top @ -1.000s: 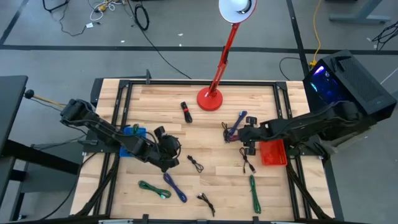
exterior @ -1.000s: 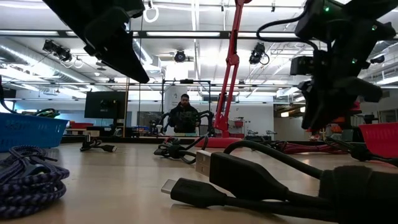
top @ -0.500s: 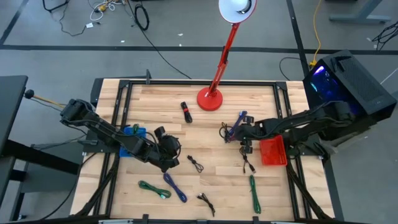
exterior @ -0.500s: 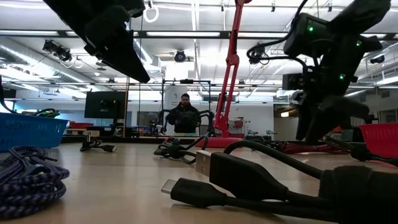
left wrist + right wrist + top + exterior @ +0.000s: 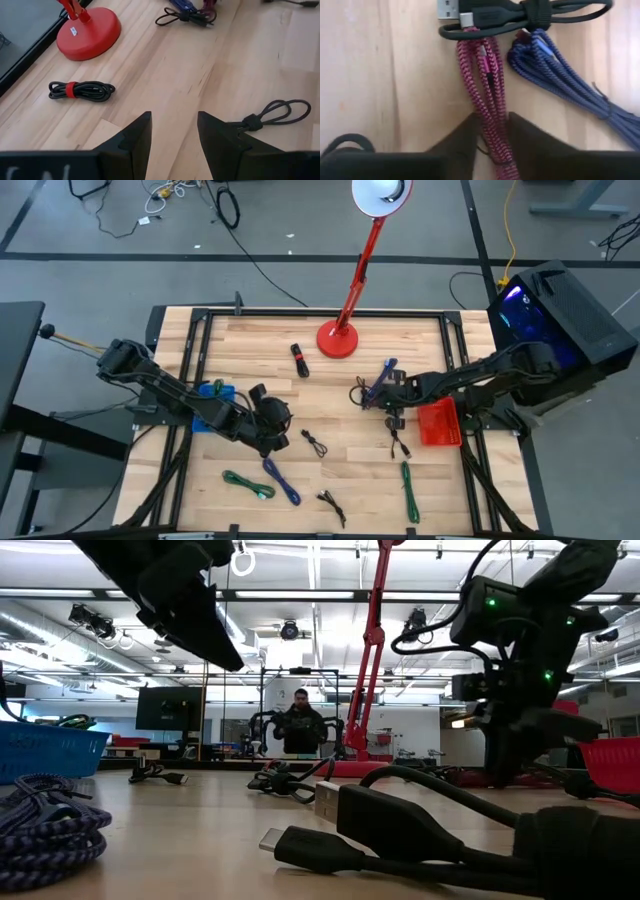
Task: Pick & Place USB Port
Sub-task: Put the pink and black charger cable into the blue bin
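Cable: magenta braided cable (image 5: pixel 491 75), right of centre in high view, beside blue cable (image 5: pixel 560 75) and black cable (image 5: pixel 520 15).
Right gripper (image 5: pixel 492 131): fingers pinching magenta cable.
Left gripper (image 5: pixel 172 131): spread, empty, lower left of centre.
Bin: red bin (image 5: pixel 438 424), right edge.

Two dark, nearly black arms are seen in the high view, each built of chunky jointed segments. The left arm (image 5: pixel 170 392) is shown at the left of the frame, the right arm (image 5: pixel 490 375) at the right. Small green lights are seen on the right arm's housing in the low view, with black cable looped beside it. Each end effector is formed of two dark, wedge-shaped fingers (image 5: pixel 135 137).
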